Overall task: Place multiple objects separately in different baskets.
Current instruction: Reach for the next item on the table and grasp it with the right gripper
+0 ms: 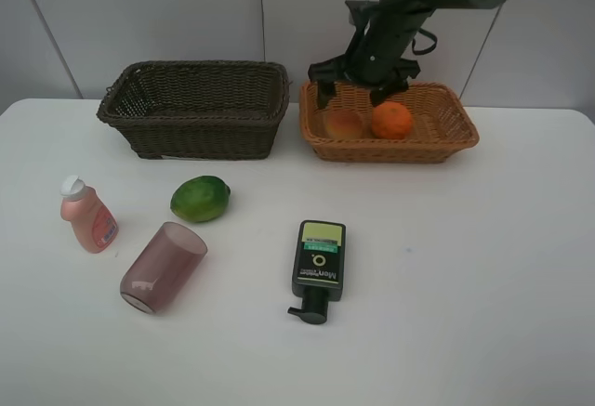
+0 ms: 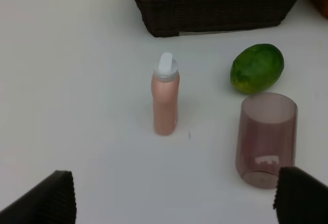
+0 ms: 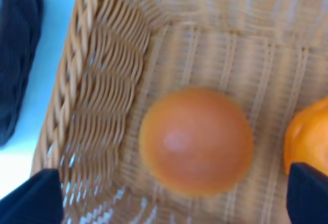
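Observation:
My right gripper [image 1: 361,88] hangs open just above the light tan basket [image 1: 451,137]. Right below it in that basket lies a peach-like fruit [image 3: 196,141], free of the fingers, with an orange [image 1: 392,120] beside it. On the table lie a green round fruit [image 1: 200,198], a pink white-capped bottle [image 1: 88,216], a purple cup [image 1: 163,267] on its side and a dark pump bottle [image 1: 318,255]. The dark brown basket [image 1: 195,104] shows nothing inside. My left gripper [image 2: 177,203] is open over the table, short of the pink bottle [image 2: 165,98] and the cup [image 2: 265,139].
Both baskets stand side by side at the back of the white table [image 1: 465,267], close to the wall. The loose items cluster at the front left, with the pump bottle nearer the middle. The left arm is outside the high view.

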Controlling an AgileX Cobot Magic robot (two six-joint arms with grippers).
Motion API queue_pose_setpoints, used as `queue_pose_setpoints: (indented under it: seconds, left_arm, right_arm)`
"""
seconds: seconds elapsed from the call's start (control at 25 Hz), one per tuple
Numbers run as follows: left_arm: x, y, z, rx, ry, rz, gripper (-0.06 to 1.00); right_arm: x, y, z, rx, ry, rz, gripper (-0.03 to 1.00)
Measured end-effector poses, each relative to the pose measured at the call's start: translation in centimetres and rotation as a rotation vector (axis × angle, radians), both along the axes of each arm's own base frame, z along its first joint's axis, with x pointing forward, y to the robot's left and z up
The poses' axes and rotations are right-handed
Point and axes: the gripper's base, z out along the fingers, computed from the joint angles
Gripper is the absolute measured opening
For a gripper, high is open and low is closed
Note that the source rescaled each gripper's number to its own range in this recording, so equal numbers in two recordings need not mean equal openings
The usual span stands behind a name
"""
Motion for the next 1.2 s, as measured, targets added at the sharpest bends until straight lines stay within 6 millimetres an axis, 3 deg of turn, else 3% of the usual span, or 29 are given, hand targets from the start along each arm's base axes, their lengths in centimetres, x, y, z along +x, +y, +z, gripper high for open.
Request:
queue_pose_setpoints:
  seconds: [0.32,0.8,0.92,1.2]
  left_arm:
    - [0.0,0.0,0.0,0.0,0.0,0.0,1.0]
    - [0.0,0.0,0.0,0.0,0.0,0.0,1.0]
    - [0.0,0.0,0.0,0.0,0.0,0.0,1.0]
    - [0.0,0.0,0.0,0.0,0.0,0.0,1.0]
  right_arm:
    - [-3.7,1.7,2.6,-0.057,0.061,0.068,0.83]
    - [-11.7,3.6,4.9,-0.106,0.084,0.213,0.83]
    - [-13.3,3.2,4.4,-0.103,0.113,0.183,0.83]
    - [-15.9,2.8,0.9,-0.04,0.167,0.018,0.83]
